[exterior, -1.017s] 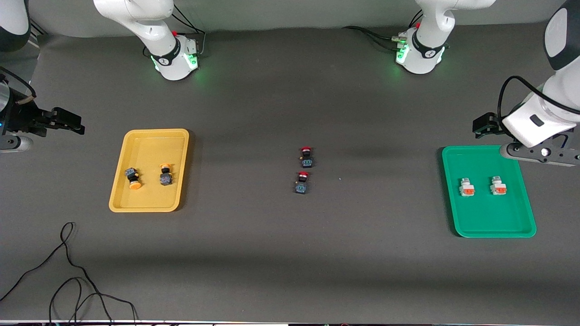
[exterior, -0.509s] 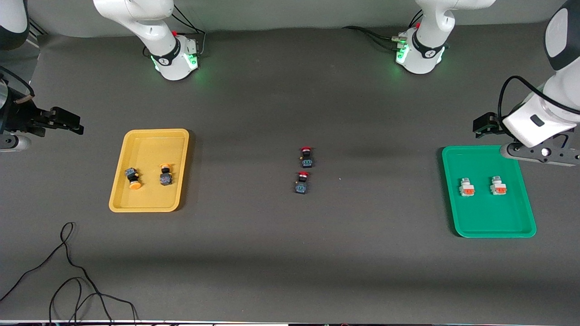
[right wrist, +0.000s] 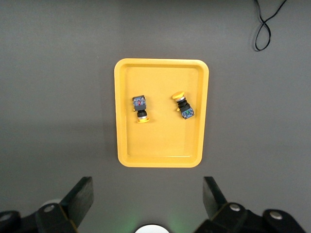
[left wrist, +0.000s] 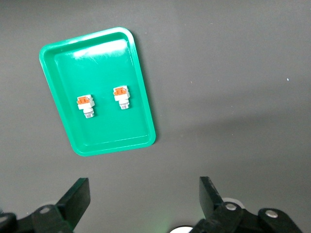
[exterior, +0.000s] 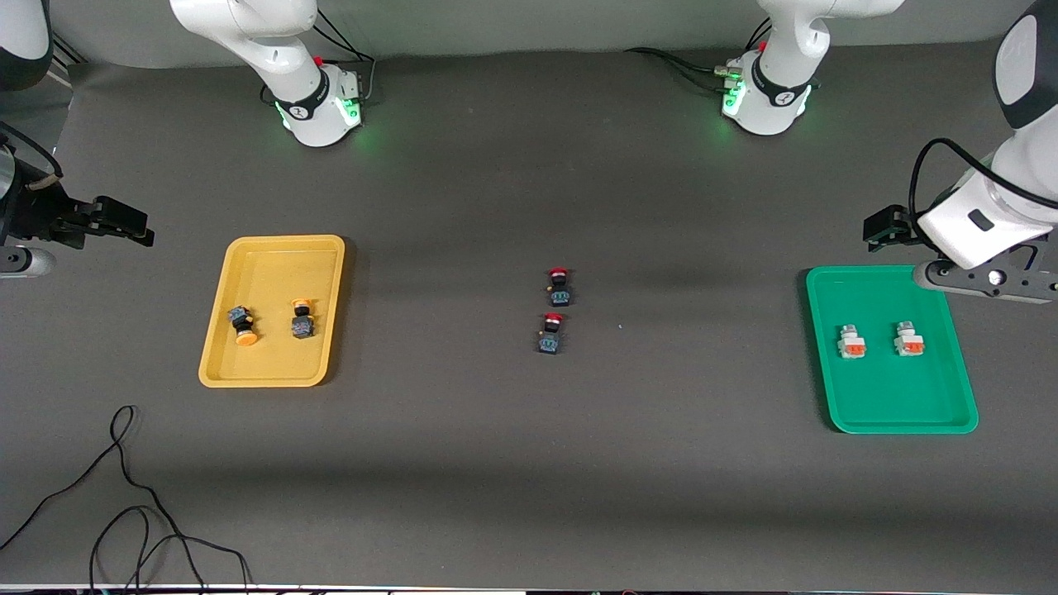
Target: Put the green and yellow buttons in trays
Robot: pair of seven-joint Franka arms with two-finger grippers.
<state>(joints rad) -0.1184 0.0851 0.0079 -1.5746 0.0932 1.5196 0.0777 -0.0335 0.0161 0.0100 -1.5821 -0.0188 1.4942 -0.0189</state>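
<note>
Starting at the right arm's end of the table, you see the right gripper [right wrist: 148, 199] raised over bare tabletop, fingers spread and empty. The yellow tray [exterior: 216, 364] holds both yellow-capped buttons [exterior: 242, 325] [exterior: 302, 318], lying side by side near its middle. Two red-capped switches [exterior: 559, 286] [exterior: 550, 333] sit mid-table, outside either tray. The green tray [exterior: 901, 413] carries both white buttons [exterior: 851, 341] [exterior: 908, 340], side by side. The left gripper [left wrist: 145, 196] hangs over that tray's edge farthest from the front camera, fingers apart, holding nothing.
</note>
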